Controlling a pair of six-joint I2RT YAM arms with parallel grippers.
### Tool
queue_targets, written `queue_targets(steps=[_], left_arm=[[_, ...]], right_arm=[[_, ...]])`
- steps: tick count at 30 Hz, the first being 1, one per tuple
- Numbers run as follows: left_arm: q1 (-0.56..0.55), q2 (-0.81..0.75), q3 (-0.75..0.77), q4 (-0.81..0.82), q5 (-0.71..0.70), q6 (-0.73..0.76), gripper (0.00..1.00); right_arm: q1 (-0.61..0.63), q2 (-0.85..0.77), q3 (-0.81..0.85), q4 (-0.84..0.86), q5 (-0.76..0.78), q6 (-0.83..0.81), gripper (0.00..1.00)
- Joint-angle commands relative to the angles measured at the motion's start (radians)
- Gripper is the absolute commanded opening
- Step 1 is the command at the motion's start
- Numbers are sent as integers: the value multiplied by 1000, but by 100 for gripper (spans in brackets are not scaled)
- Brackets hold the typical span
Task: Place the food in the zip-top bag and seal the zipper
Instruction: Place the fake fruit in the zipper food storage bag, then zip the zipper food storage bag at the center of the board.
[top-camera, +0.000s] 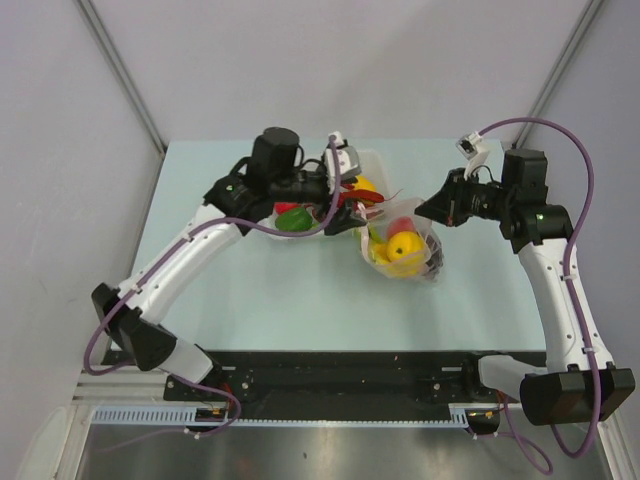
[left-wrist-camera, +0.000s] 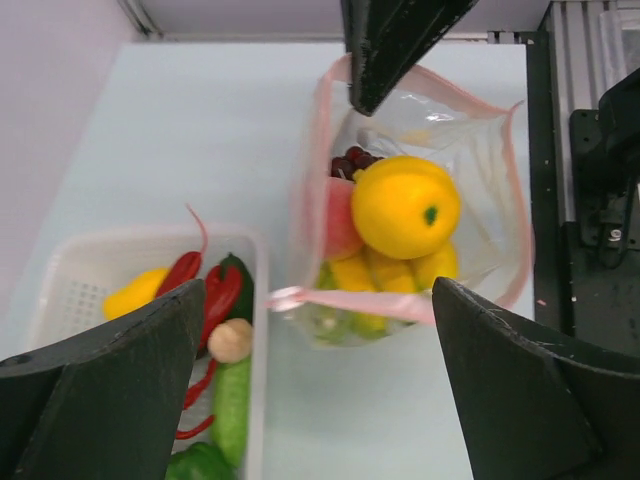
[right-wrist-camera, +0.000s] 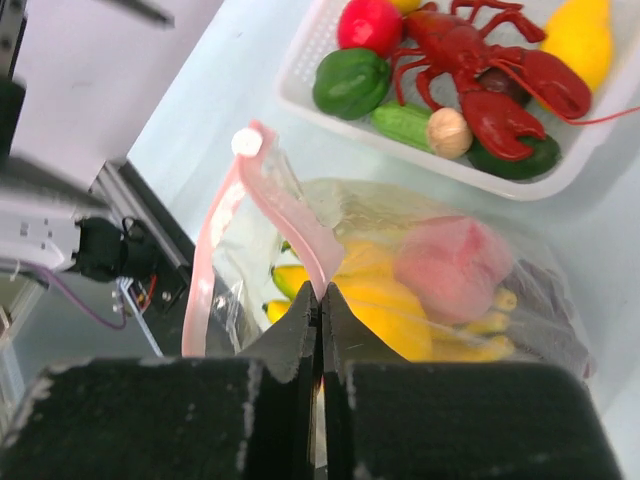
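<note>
The clear zip-top bag (top-camera: 402, 248) lies on the table with its mouth open. It holds a yellow round fruit (left-wrist-camera: 405, 205), a pink peach (right-wrist-camera: 452, 265), bananas (left-wrist-camera: 360, 272) and purple grapes (left-wrist-camera: 350, 162). My right gripper (right-wrist-camera: 322, 292) is shut on the pink zipper strip (right-wrist-camera: 300, 225) at the bag's far rim; in the top view the gripper (top-camera: 427, 208) is at the bag's right corner. My left gripper (left-wrist-camera: 318, 292) is wide open and empty, hovering at the zipper's left side. It shows between basket and bag in the top view (top-camera: 345, 216).
A white plastic basket (left-wrist-camera: 60, 265) stands left of the bag. It holds a red lobster (right-wrist-camera: 480, 70), a green pepper (right-wrist-camera: 350, 82), a cucumber (left-wrist-camera: 232, 405), a yellow piece (left-wrist-camera: 135, 293), a red tomato (right-wrist-camera: 368, 24) and a small beige piece (right-wrist-camera: 448, 132). A black rail (top-camera: 350, 375) runs along the table's near edge.
</note>
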Motion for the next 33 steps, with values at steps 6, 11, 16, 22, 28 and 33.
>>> queue_targets(steps=[6, 11, 16, 22, 28, 33], left_arm=[[191, -137, -294, 122, 313, 341, 100], [100, -136, -335, 91, 345, 427, 97], [30, -131, -440, 336, 339, 243, 96], [-18, -102, -477, 450, 365, 93, 92], [-36, -160, -540, 467, 393, 50, 94], [-46, -139, -552, 520, 393, -83, 95]], right_arm=[[-35, -43, 43, -57, -271, -229, 0], [-38, -49, 45, -68, -305, -274, 0], [-38, -47, 45, -62, -319, -280, 0], [-39, -49, 46, -59, -305, -274, 0], [-36, -49, 46, -56, -285, -274, 0], [-32, -38, 46, -30, -274, -251, 0]])
